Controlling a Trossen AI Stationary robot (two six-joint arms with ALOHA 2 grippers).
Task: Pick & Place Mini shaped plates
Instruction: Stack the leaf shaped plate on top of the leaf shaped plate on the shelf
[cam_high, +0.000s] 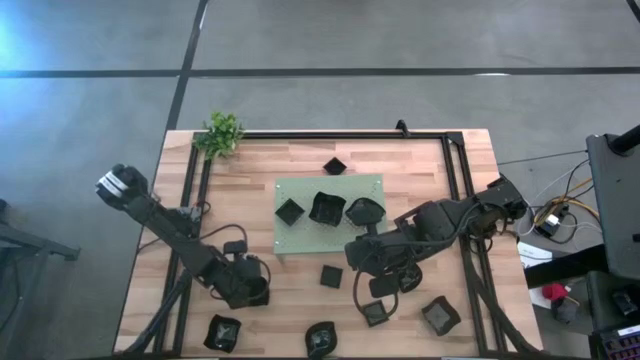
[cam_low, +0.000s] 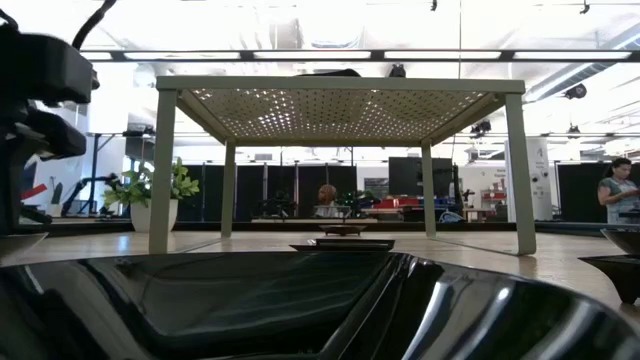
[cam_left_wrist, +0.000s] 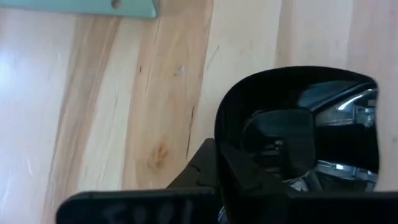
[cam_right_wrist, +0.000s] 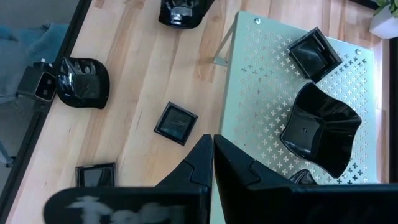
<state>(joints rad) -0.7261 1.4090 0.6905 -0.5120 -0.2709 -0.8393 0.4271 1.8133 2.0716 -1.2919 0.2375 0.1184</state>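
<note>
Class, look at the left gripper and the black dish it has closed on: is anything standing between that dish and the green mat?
Nothing visible. The left gripper grips a mini plate; only bare wood lies between it and the mat's near corner.

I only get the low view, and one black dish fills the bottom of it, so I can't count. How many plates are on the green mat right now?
Observer: Three mini shaped plates sit on the green mat: a small square plate, a wavy-edged plate and a third plate.
Operator: Where is the left gripper?
Observer: The left gripper is low over the wood at the table's front left, shut, at the rim of a glossy plate. I cannot tell whether it grips that rim.
Operator: And the right one?
Observer: The right gripper is shut and empty, above the mat's front edge.
</note>
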